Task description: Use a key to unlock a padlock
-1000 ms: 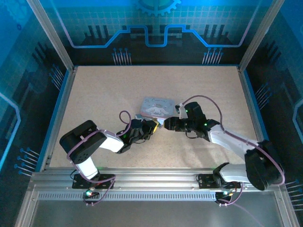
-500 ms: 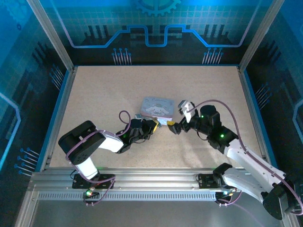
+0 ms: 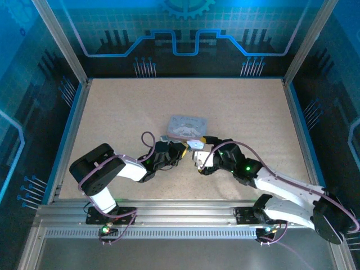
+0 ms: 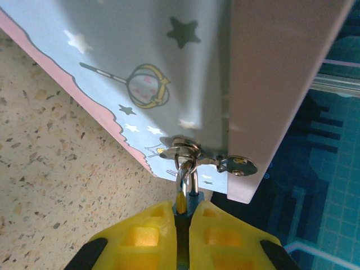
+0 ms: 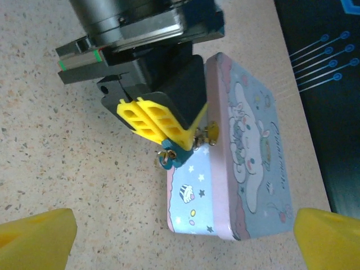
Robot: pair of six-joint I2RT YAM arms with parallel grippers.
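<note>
Left gripper [image 4: 183,220] clamps the dark padlock [image 5: 171,154] hanging from the cartoon tin [image 5: 247,152] at its fingertips; right gripper [image 5: 180,247] gapes wide, empty, facing them

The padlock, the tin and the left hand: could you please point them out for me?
padlock [image 5: 173,153], right wrist view, its blue body.
tin [image 5: 253,146], right wrist view, its printed lid.
left hand [image 4: 183,211], left wrist view, between its fingertips.

The tin [image 3: 188,127] lies on the table [image 3: 253,107], about mid-table. The padlock [image 5: 172,153] hangs from the hasp [image 4: 185,149] on the tin's near side wall, pinched in the left gripper [image 3: 181,151] just near-left of the tin. The right gripper [image 3: 198,157] sits near-right of the tin, apart from it.
</note>
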